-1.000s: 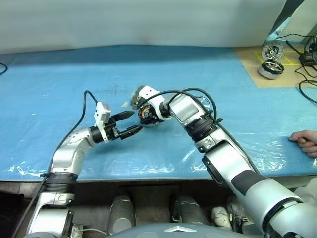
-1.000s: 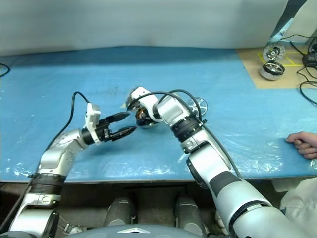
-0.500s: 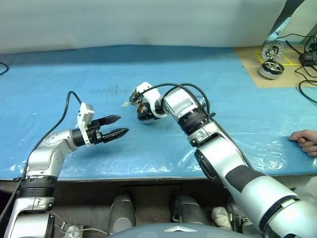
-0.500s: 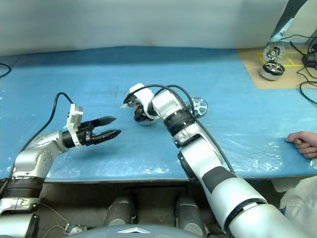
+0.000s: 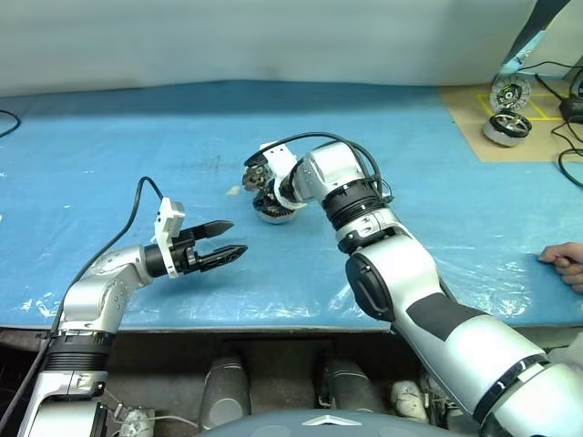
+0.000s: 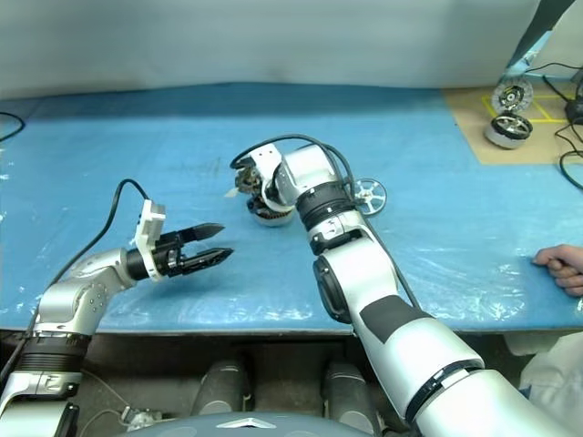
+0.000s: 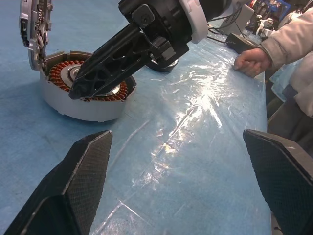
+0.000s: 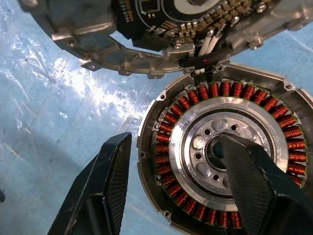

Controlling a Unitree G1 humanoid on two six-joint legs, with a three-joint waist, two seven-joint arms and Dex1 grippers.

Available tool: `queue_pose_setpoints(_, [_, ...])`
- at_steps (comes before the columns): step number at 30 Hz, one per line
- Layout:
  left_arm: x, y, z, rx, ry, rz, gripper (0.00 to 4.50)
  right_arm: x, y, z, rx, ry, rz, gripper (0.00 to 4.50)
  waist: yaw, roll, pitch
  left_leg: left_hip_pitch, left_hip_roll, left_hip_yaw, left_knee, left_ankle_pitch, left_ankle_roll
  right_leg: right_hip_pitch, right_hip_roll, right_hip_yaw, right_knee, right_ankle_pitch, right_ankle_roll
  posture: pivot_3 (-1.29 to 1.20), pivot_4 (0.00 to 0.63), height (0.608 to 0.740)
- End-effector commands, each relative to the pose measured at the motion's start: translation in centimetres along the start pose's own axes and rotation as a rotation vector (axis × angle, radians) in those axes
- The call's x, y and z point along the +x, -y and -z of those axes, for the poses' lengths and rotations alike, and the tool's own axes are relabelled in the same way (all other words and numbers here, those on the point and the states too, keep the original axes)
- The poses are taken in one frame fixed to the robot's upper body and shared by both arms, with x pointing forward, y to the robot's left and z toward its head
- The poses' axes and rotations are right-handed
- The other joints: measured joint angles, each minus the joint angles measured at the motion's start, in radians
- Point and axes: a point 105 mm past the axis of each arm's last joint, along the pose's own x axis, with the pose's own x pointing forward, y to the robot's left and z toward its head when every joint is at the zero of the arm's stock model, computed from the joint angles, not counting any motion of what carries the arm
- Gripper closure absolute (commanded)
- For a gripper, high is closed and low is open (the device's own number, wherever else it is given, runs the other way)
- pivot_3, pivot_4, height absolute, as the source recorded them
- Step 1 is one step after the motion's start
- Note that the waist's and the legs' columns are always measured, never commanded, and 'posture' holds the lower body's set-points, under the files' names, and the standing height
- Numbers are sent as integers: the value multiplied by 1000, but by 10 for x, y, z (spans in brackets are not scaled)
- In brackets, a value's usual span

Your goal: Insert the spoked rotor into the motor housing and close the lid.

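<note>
The motor housing [image 8: 220,152] sits on the blue table, its copper windings and metal hub bare. Its lid [image 7: 34,24] stands open and upright, hinged at the rim, with its circuit face [image 8: 161,19] turned to the cup. My right gripper [image 8: 176,142] points down over the housing, open and empty, one finger [image 8: 249,186] above the hub and the other [image 8: 102,186] outside the rim. The spoked rotor [image 6: 369,194] lies flat on the table just right of my right arm. My left gripper [image 5: 235,238] hovers open and empty, to the housing's left and nearer the front edge.
A second motor with a raised lid [image 5: 504,127] stands on a brown board at the far right, among black cables. A person's hand [image 5: 565,264] rests at the table's right front edge. The blue plastic sheet [image 5: 137,137] is wrinkled near the front.
My left gripper has drawn back a little from the housing toward the left front. My right wrist has rolled over the housing while staying above it. The camera view has shifted.
</note>
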Motion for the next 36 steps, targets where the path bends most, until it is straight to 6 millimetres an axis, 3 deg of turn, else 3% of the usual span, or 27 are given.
queue_pose_setpoints(1, [3, 4, -10, 33, 14, 25, 0, -16, -10, -12, -30, 14, -72, 1501, 1, 0, 0, -2, 0, 0, -1, 0, 0, -1, 0, 0, -1, 0, 0, 0, 150, 740])
queue_pose_setpoints(13, [4, 2, -9, 42, 5, 25, 0, -32, -24, 1, -516, 120, -261, 1501, 14, -1, 0, -13, 1, -9, -1, -3, -5, -2, 6, -11, -10, 1, 1, 0, 150, 740])
queue_pose_setpoints(17, [4, 3, -7, 45, 1, 27, 0, -44, -10, 2, -977, 244, -213, 1501, 15, -1, 0, -13, 1, -13, 3, -3, -5, 1, 6, -13, -9, 1, 1, 0, 150, 740])
queue_pose_setpoints(21, [4, 4, -7, 51, 1, 26, 0, -53, -3, 5, -1244, 283, -213, 1501, 13, -1, 0, -12, 1, -16, 8, -3, -5, 5, 6, -15, -8, 1, 1, 0, 150, 740])
queue_pose_setpoints(26, [5, 3, -8, 56, 2, 24, 0, -52, 13, 19, -1556, 192, -218, 1501, 7, -1, 0, -11, 1, -16, 11, -3, -5, 5, 6, -14, -3, 1, 0, 0, 150, 740])
queue_pose_setpoints(33, [6, 4, -7, 66, 3, 23, 0, -35, 28, 13, -1738, 121, -141, 1501, -4, -2, 0, -12, 2, -16, 20, -3, -4, 3, 6, -13, 6, 0, -2, 0, 150, 740])
queue_pose_setpoints(36, [6, 5, -7, 70, 5, 22, 0, -28, 25, 8, -1740, 119, -143, 1501, -13, -2, 0, -12, 2, -16, 21, -2, -3, 3, 6, -12, 7, -2, -6, 0, 150, 740])
